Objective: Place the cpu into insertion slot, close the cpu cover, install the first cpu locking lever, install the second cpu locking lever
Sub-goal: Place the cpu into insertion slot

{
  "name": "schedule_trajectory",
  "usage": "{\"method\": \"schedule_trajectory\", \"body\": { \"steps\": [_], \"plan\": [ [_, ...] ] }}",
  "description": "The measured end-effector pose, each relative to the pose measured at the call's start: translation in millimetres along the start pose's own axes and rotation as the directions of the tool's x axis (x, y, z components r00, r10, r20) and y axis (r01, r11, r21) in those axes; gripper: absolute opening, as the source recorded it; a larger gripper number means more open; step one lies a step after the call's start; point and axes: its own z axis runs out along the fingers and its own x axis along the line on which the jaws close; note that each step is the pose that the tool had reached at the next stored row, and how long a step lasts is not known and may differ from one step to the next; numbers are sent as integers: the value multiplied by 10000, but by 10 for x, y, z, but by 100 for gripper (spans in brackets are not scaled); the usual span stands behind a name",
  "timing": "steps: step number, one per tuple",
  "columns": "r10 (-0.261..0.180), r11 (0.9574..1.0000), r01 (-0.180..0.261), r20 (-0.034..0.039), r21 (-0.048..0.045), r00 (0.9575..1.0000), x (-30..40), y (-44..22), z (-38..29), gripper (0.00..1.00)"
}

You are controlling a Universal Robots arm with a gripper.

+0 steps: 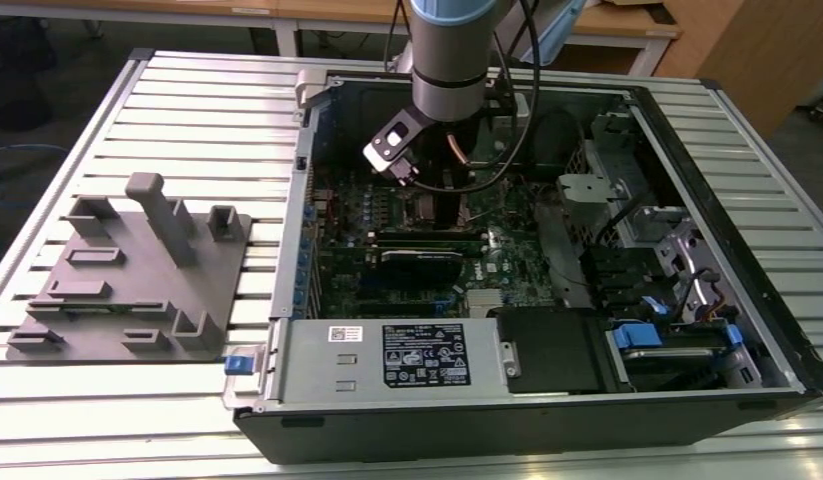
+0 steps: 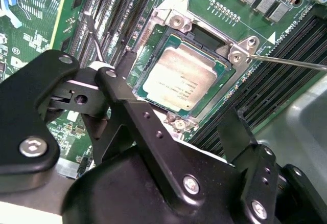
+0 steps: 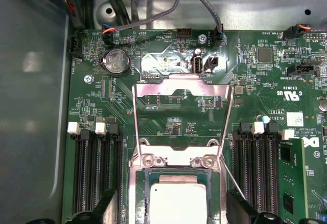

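We see the cpu (image 2: 179,78) seated in the insertion slot (image 3: 134,188), gripper (image 2: 168,98) just above the slot with fingers spread wide and empty, cpu cover (image 3: 181,85) raised off the slot, locking lever (image 2: 286,63) apparently unlatched: one step done, three left.

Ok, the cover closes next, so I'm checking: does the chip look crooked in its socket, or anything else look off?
Nothing stands out. The chip lies flat and square inside the socket, its edges parallel to the rim. The cover stands swung open, unbent, and the thin lever sticks out unlatched.
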Motion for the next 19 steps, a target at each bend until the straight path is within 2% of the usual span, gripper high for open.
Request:
{"method": "schedule_trajectory", "body": {
  "steps": [3,4,5,6,12,15,19],
  "plan": [
    [-2,10000,2,17,-26,10000,-2,3,0,91],
    [-3,10000,3,17,-31,10000,-2,3,0,85],
    [-3,10000,3,15,-30,10000,-2,4,0,85],
    [-2,10000,2,13,-28,10000,-2,3,0,78],
    [0,10000,0,17,-26,10000,-2,3,-7,78],
    [5,10000,-6,-50,-28,10000,-1,6,-41,78],
    [6,10000,-6,-52,-27,10000,0,9,-71,78]
  ]
}}
